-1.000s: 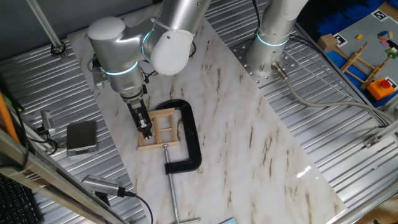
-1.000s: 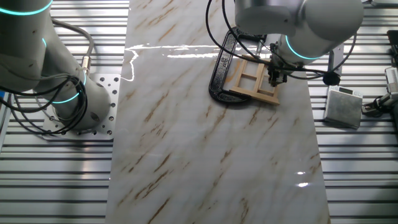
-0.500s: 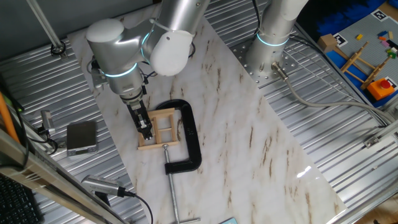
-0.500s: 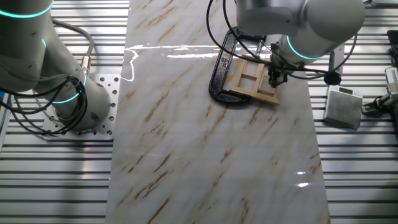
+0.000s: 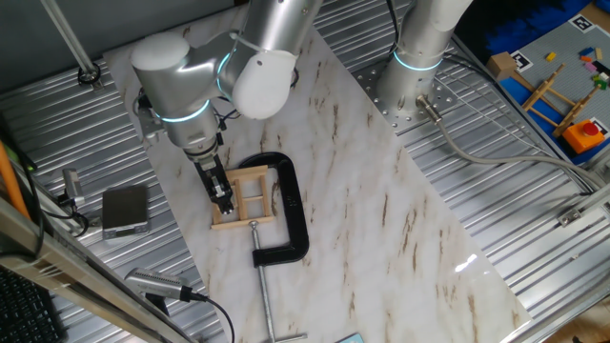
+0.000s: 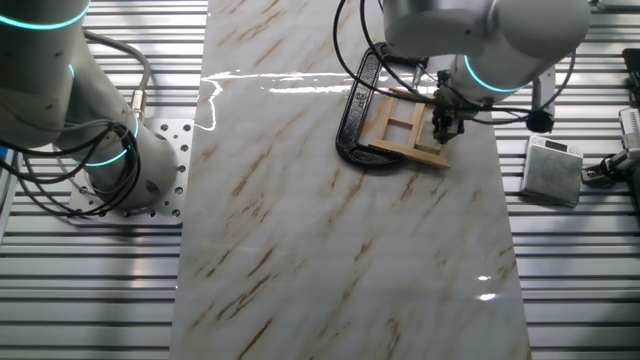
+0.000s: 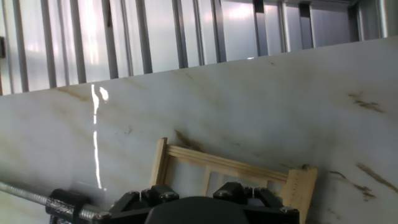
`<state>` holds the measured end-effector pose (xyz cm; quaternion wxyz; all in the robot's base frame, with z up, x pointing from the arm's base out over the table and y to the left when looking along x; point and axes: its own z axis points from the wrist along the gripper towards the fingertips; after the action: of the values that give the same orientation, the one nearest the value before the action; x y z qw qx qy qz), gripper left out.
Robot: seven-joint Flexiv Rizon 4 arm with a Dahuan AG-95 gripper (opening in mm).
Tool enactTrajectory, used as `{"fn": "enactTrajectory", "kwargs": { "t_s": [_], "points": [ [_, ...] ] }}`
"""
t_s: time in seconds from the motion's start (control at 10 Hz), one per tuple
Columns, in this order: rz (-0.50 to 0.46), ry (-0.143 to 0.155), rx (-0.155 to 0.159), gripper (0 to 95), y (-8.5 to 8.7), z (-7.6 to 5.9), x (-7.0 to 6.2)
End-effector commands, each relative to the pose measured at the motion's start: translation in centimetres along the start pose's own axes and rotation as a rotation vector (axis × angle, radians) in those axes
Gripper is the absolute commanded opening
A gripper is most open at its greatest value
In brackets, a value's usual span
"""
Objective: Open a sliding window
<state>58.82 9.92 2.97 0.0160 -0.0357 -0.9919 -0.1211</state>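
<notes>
In one fixed view the gripper stands over the left rail of the sliding window, which lies flat on the marble slab inside the black C-clamp. The fingers look nearly closed; grasp undeterminable. The window extends rightward from the hand.

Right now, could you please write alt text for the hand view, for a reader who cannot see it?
The gripper fills the bottom edge, directly over the light-wood sliding window lying on a marble-patterned board. The threaded screw of a C-clamp enters at lower left; ribbed metal tabletop runs behind.
</notes>
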Motion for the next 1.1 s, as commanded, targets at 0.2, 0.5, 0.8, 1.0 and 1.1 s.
{"fn": "enactTrajectory", "kwargs": {
  "t_s": [0.2, 0.5, 0.8, 1.0, 1.1],
  "points": [
    [-0.006, 0.005, 0.034, 57.0, -1.2, 0.0, 0.1],
    [0.013, 0.016, 0.065, 57.0, -1.6, -0.1, 0.3],
    [0.018, 0.031, 0.097, 57.0, -1.9, -0.1, 0.4],
    [0.018, 0.032, 0.101, 57.0, -2.3, -0.1, 0.4],
    [0.015, 0.033, 0.104, 57.0, -2.6, 0.0, 0.4]
  ]
}}
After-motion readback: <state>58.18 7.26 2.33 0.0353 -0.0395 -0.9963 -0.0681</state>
